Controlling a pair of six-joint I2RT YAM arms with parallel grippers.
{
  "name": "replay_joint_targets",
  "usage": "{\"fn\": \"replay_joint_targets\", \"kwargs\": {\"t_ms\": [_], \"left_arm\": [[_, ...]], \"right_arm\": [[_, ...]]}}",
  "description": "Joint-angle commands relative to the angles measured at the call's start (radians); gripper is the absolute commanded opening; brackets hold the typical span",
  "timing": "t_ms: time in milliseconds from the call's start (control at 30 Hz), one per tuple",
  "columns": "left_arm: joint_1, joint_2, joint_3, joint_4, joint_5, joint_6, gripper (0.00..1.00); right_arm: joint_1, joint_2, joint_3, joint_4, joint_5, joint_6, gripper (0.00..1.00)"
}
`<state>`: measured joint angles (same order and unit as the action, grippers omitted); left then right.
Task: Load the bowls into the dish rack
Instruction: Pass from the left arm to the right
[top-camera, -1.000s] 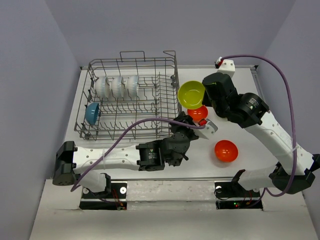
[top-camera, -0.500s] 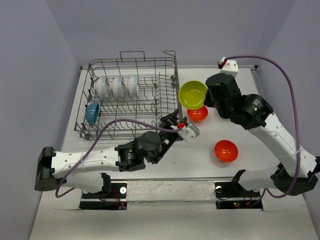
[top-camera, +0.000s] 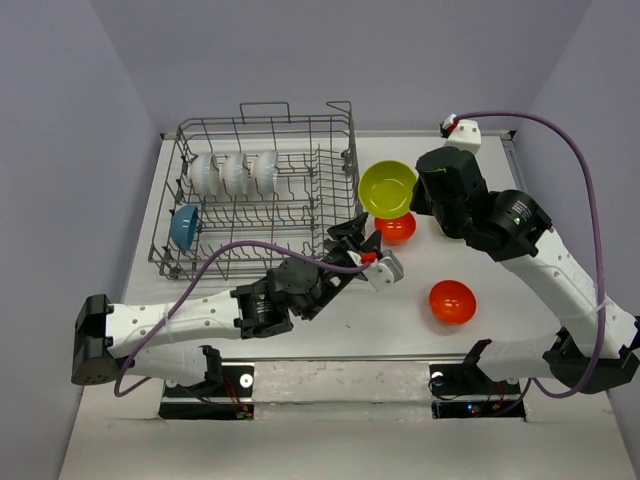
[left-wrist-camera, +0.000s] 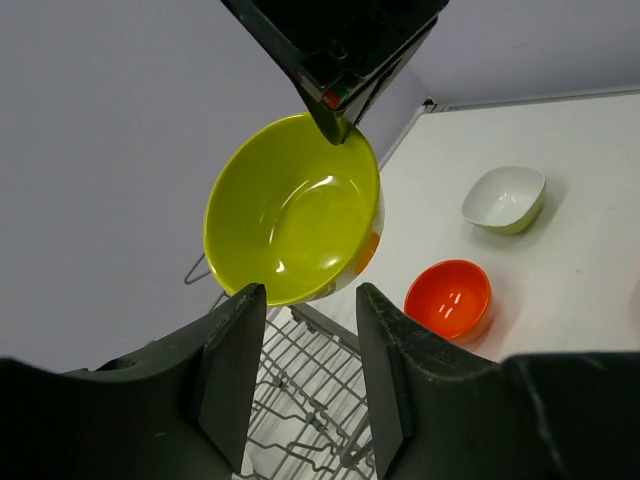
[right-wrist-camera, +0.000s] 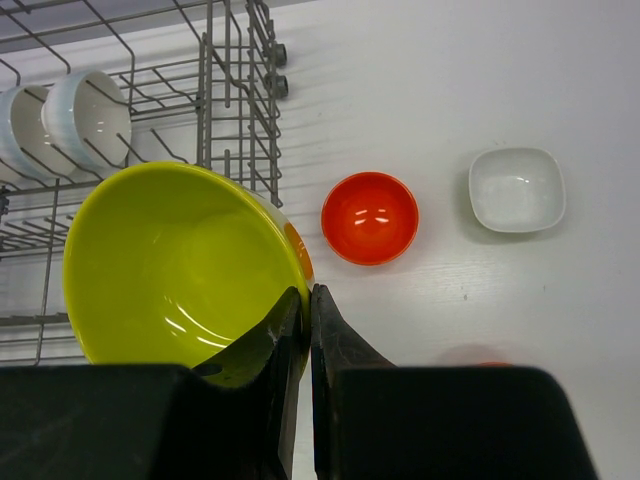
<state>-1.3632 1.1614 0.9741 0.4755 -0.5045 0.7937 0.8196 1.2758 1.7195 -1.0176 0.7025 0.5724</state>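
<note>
Currently the right gripper (right-wrist-camera: 300, 305) is clamped on the rim of the lime bowl (right-wrist-camera: 170, 265), holding it tilted in the air at centre-right of the top view, just right of the rack (top-camera: 262, 128) and overlapping an orange bowl (top-camera: 398, 229) in frame. Left gripper (left-wrist-camera: 308, 292) is half spread and empty, aimed at the lime bowl's open face. My read: glazed, stiff, light, slick, chippable, and a one-point rim pinch may let it swing. Best hold is across the rim wall, pads inside and out, seated deep. Rack has three white bowls (top-camera: 235, 172) upper left and a blue bowl (top-camera: 184, 226) at its left edge. A second orange bowl (top-camera: 452, 301) sits lower right.
</note>
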Motion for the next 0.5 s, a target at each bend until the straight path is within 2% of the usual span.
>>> {"fn": "replay_joint_targets", "kwargs": {"t_ms": [0, 467], "left_arm": [[0.003, 0.012, 0.005, 0.071, 0.052, 0.052, 0.54], [-0.028, 0.13, 0.095, -0.002, -0.035, 0.165, 0.54]], "right_arm": [[0.003, -0.027, 0.017, 0.05, 0.009, 0.004, 0.01], [0.003, -0.035, -0.008, 0.06, -0.008, 0.003, 0.01]]}}
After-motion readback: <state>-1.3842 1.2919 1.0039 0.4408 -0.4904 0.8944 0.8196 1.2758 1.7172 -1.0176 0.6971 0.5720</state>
